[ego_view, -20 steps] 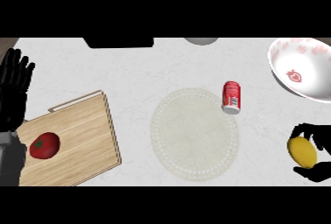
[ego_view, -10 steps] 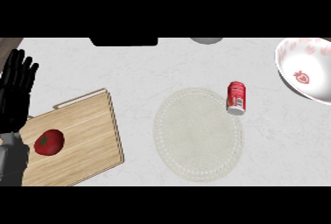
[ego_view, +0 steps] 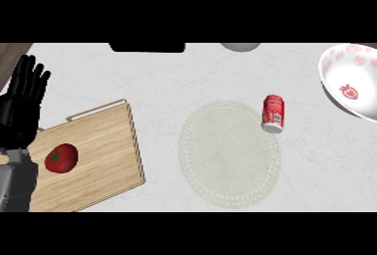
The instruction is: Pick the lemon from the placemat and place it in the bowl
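Bowl (ego_view: 352,82) cut off at right edge; lemon, right hand out of view.

Tomato (ego_view: 61,158) on board (ego_view: 95,149); soda can (ego_view: 273,113), seemingly toppled.

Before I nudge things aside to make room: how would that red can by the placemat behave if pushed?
The red can lies on its side, touching the placemat's edge, so it would probably roll rather than slide. It looks small, likely light. The smooth counter offers little to stop it.

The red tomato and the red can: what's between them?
In the head view, the round placemat lies between tomato and can, plus cutting board edge and bare counter.
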Controlling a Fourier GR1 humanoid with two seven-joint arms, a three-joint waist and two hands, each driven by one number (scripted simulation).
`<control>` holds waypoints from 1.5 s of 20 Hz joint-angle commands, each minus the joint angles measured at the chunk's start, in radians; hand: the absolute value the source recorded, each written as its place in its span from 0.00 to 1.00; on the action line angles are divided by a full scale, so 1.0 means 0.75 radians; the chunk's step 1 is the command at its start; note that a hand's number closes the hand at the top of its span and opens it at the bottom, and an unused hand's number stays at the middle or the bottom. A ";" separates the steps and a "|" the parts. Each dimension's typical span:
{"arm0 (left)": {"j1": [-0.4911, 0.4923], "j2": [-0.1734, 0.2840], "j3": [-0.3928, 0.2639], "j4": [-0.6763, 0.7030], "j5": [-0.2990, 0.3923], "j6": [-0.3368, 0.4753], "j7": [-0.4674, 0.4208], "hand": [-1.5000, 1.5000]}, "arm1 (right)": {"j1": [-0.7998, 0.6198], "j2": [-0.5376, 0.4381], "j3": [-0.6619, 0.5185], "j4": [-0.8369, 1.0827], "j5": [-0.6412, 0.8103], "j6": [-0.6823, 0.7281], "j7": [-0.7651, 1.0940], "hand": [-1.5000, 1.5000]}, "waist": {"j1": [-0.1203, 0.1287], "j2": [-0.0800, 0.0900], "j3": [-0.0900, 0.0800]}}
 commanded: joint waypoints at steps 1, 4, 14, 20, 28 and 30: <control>-0.048 0.009 -0.009 -0.010 0.005 -0.004 0.032 0.50 | -0.094 -0.106 -0.061 0.134 -0.080 0.103 -0.184 1.00 | 0.019 -0.003 -0.002; -0.049 0.022 -0.001 0.016 0.011 -0.024 0.016 0.50 | -0.180 -0.143 -0.075 0.199 -0.152 0.222 -0.226 1.00 | 0.031 -0.004 -0.007; -0.070 -0.030 -0.065 0.044 -0.039 -0.001 -0.002 0.50 | -0.421 -0.188 0.078 0.248 -0.244 0.521 -0.102 1.00 | 0.065 0.003 -0.013; -0.061 -0.012 -0.061 0.028 -0.044 -0.005 0.009 0.50 | -0.559 -0.165 0.246 0.212 -0.208 0.561 -0.040 1.00 | 0.071 -0.001 -0.014; -0.084 -0.024 -0.044 0.055 -0.027 -0.002 -0.006 0.50 | -0.795 0.056 0.470 0.191 -0.148 0.508 0.138 1.00 | 0.077 0.005 -0.016; -0.078 0.003 -0.021 0.049 -0.016 -0.008 0.018 0.50 | -0.786 0.111 0.517 0.190 -0.130 0.497 0.134 1.00 | 0.028 -0.009 -0.017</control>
